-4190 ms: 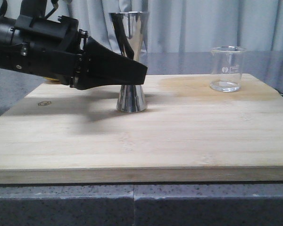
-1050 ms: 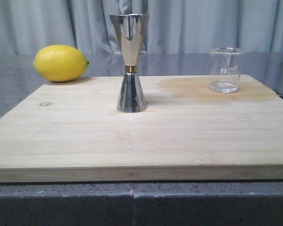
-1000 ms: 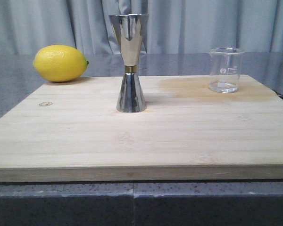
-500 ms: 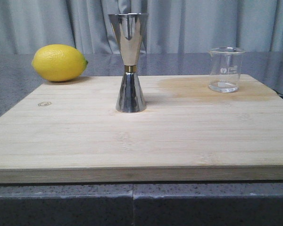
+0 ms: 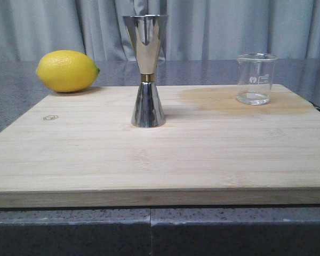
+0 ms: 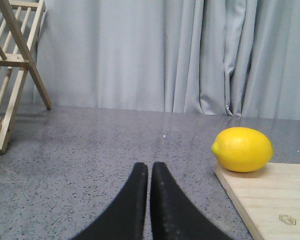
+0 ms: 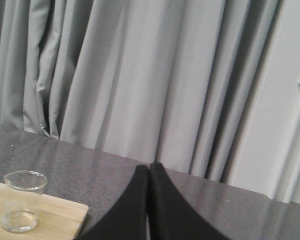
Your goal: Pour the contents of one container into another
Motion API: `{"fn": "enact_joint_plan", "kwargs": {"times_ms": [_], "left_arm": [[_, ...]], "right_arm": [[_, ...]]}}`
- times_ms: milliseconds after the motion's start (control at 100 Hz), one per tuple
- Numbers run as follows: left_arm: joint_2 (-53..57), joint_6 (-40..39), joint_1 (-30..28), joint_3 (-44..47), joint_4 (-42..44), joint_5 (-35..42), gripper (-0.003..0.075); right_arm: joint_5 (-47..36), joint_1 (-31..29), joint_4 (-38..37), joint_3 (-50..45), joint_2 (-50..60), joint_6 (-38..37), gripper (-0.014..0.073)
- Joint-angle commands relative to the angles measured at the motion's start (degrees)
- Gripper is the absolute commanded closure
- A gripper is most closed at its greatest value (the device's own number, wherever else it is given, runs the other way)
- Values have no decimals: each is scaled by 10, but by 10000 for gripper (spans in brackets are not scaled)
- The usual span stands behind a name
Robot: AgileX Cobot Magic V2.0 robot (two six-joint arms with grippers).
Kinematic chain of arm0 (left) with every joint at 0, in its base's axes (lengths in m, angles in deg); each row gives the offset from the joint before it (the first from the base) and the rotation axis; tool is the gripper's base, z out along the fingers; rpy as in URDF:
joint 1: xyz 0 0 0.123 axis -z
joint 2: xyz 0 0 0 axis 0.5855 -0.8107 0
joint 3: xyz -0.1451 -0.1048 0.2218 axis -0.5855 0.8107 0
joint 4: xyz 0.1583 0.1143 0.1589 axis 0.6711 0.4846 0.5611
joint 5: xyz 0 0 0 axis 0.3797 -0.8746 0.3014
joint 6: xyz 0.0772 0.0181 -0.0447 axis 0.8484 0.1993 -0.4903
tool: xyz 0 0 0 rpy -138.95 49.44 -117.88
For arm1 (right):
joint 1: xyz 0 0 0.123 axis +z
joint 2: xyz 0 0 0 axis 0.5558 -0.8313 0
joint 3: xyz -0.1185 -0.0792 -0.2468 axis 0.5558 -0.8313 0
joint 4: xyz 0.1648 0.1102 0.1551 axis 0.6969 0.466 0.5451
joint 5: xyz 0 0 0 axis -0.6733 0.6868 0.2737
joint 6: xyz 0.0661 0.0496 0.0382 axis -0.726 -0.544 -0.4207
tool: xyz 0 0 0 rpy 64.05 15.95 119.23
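Jigger (image 5: 146, 69) far from either pincer.

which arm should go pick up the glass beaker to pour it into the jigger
Probably the right. The glass beaker stands at the board's right rear, and the right gripper already sees it. The left gripper faces the lemon. The jigger stands mid-board.

On the board (image 5: 202, 154) in front of you the jigger (image 5: 146, 69) stands upright, a little left of centre and toward the far half. The beaker (image 5: 255, 78) sits upright at the board's far right corner — well apart from the jigger. The lemon (image 5: 67, 71) lies on the board, at the far left corner. The board itself rests on a countertop, with a curtain (image 5: 229, 26) running behind everything. Further left, past the lemon, a wooden rack (image 6: 12, 70) stands on the countertop — you see it only from the left wrist.
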Motion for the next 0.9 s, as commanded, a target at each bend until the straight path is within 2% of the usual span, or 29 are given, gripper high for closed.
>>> {"fn": "enact_joint_plan", "kwargs": {"times_ms": [0, 570, 600, 680, 720, 790, 820, 830, 890], "left_arm": [[10, -3, 0, -15, -14, 4, 739], [10, -3, 0, -15, -11, 7, 739], [10, -3, 0, -15, 7, 7, 739], [10, -9, 0, -17, 136, -15, 739], [10, -34, 0, -20, 187, -26, 739], [10, -164, 0, -28, 304, -38, 739], [10, -238, 0, -29, 365, -38, 739], [10, -298, 0, -30, 418, -38, 739], [12, -448, 0, -30, 544, -37, 739]], "right_arm": [[23, -2, 8, 14, 7, 3, 666], [19, -2, 8, 14, 7, 3, 666], [19, -2, 8, 14, 7, 3, 666], [19, -2, 8, 14, 7, 3, 665], [19, -2, 8, 14, 7, 3, 666], [19, -2, 8, 14, 7, 3, 666], [19, -2, 8, 14, 7, 3, 666], [19, -2, 8, 14, 7, 3, 666], [19, -2, 8, 14, 7, 3, 666]]}}
